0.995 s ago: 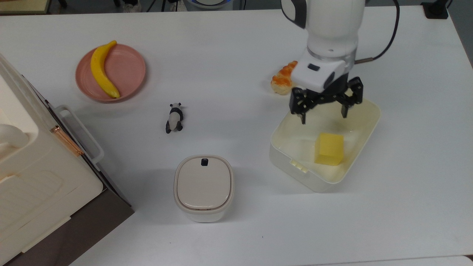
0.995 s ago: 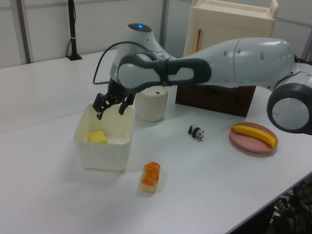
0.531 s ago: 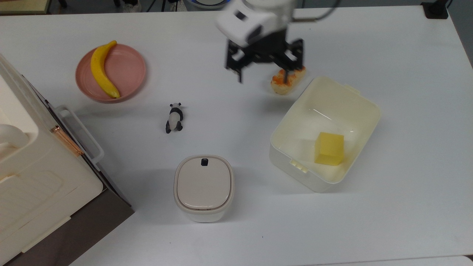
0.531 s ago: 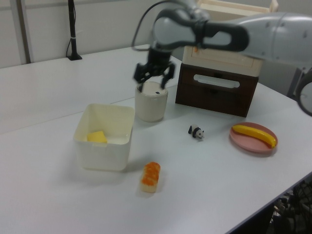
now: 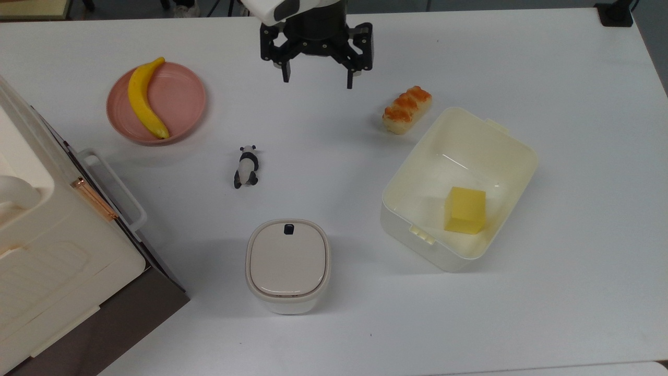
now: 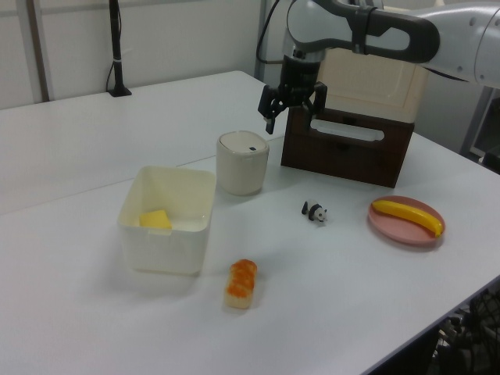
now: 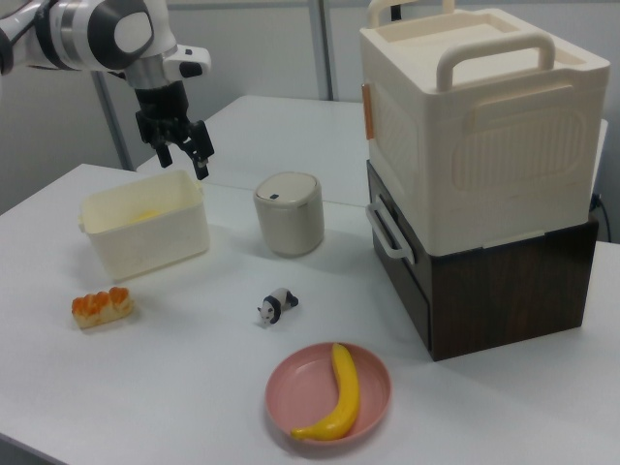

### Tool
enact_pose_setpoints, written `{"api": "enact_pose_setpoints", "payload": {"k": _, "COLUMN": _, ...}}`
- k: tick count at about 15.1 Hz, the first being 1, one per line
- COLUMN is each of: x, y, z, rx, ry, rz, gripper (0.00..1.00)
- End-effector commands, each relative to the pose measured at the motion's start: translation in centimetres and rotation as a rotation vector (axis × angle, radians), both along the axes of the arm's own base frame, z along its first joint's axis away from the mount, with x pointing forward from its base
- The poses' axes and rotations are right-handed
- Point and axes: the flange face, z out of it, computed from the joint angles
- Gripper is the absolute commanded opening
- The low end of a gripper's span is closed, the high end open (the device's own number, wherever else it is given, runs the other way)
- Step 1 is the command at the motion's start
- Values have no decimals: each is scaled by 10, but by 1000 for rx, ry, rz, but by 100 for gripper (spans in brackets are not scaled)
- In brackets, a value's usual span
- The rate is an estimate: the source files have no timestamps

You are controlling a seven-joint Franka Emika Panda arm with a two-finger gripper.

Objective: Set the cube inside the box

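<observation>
We see the cube (image 5: 465, 209) as a small plain yellow block with matte faces, its top a shade paler than the side turned toward the top view's lower edge. It sits on the floor of the box (image 5: 509, 137), toward the corner nearest the top view's bottom, close to the wall that carries the small clip tabs. In the left view the cube (image 6: 156, 219) shows as a yellow wedge over the near wall of the box (image 6: 164, 246); in the right view we can make out only a faint yellow tint inside the box (image 7: 145, 242), probably the cube, though we cannot be sure.

The box is a cream-white translucent tub, rectangular with rounded corners, standing open on the white table (image 5: 574, 261).

The gripper (image 5: 317, 79) hangs in the air near the top view's upper edge, well apart from the box. Its two black fingers point down and stand spread wide, with nothing between them and nothing touching them. In the left view the gripper (image 6: 293, 119) is above and to the right of the small lidded container (image 6: 243, 162), in front of the dark base of the storage bin (image 6: 348, 144). In the right view the gripper (image 7: 184, 160) is just above the far rim of the box.
</observation>
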Motion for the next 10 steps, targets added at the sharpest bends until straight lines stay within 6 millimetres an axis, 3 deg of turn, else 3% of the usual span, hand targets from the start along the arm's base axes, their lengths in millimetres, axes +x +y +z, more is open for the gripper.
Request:
{"api": "enact_pose_setpoints", "payload": {"k": 1, "x": -11, "y": -3, "z": 1, "rx": -37, "ry": 19, "rz": 23, "gripper": 100}}
{"api": "enact_pose_setpoints", "payload": {"k": 10, "x": -11, "y": -13, "z": 4, "rx": -39, "ry": 16, "rz": 3, "gripper": 100}}
